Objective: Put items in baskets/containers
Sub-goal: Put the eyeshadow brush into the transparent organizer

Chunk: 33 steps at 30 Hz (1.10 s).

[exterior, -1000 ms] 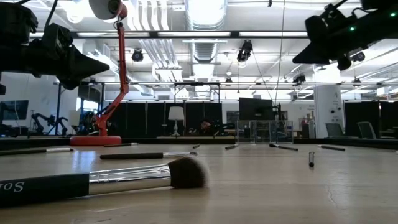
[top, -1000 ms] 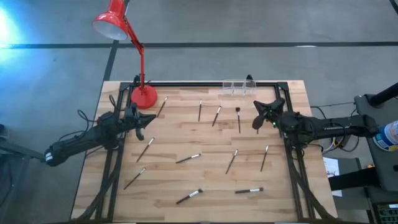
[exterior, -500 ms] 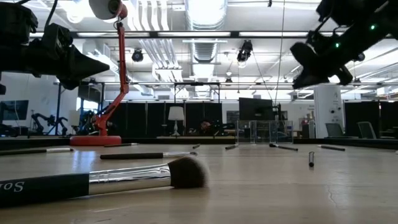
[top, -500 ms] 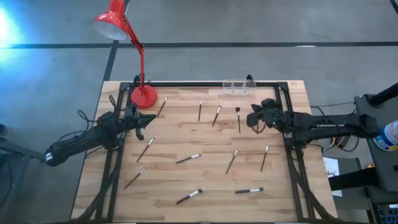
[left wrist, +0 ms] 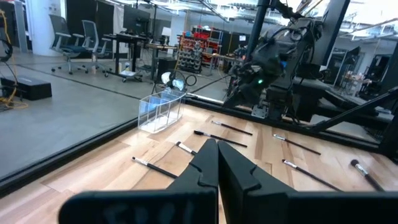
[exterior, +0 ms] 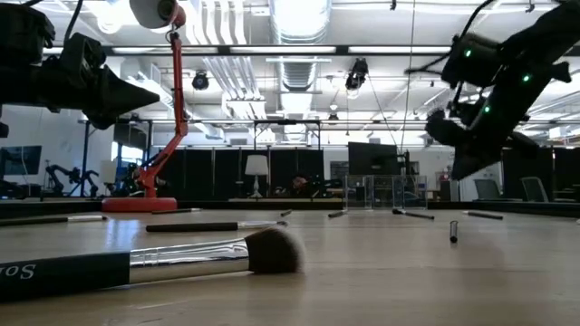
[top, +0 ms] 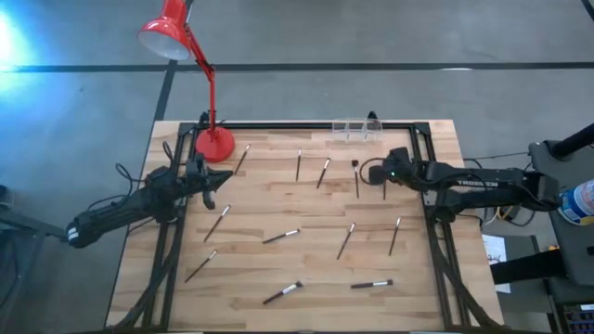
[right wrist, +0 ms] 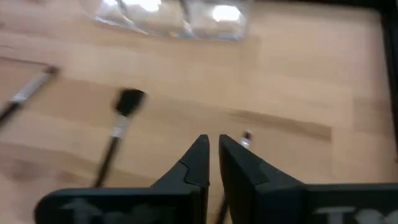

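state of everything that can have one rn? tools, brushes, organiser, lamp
left tool: shut, empty, hovering above the table's left side
right tool: nearly shut, empty, lowered over a thin brush near the organiser
makeup brushes: all lying flat, scattered on the table, none in the organiser
clear organiser: upright at the far edge, empty
red lamp: standing at the far left corner; on or off unclear

Brushes [top: 280,237] lie scattered across the table [top: 306,306]; organiser [top: 351,130] at the far edge, lamp [top: 214,142] far-left corner.
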Each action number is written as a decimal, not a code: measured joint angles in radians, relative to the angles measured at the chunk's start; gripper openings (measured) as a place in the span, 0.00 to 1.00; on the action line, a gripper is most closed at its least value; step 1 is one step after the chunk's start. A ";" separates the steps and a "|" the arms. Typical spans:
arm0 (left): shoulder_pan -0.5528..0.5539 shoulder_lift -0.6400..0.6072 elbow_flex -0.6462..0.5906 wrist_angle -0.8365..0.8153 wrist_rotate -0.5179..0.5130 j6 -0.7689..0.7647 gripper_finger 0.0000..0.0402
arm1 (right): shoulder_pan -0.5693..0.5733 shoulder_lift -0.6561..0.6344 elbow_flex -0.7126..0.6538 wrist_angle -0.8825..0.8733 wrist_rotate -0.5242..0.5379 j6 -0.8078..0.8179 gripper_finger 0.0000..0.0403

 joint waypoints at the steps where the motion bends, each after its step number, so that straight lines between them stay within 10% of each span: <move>1: 0.000 0.000 0.000 0.000 0.000 -0.016 0.00 | -0.024 0.017 0.000 0.001 -0.014 0.002 0.11; 11: 0.000 0.001 0.000 -0.003 -0.001 -0.155 0.00 | -0.236 0.189 0.000 0.038 -0.109 -0.042 0.23; 33: 0.000 0.001 0.000 -0.001 -0.001 -0.117 0.00 | -0.250 0.364 0.010 0.185 -0.138 -0.055 0.14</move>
